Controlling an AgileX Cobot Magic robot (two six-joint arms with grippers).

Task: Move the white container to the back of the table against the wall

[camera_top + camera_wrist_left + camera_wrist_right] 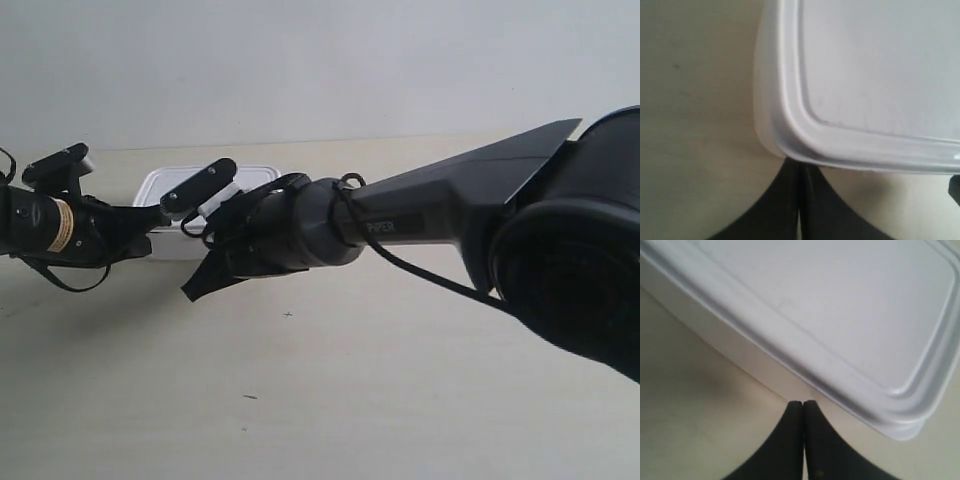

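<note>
The white container lies on the table near the wall, half hidden behind both arms. In the left wrist view my left gripper is shut, with its tips tucked against a rounded corner of the container, under the lid's rim. My right gripper is also shut and empty. Its tips sit at the foot of the long side wall of the container; whether they touch it is unclear. In the exterior view one gripper meets the box's left end and the other gripper its front.
The arm at the exterior view's right stretches across the table, its bulky base filling the right side. Bare cream tabletop with a few dark specks lies in front. A narrow strip of table shows behind the box.
</note>
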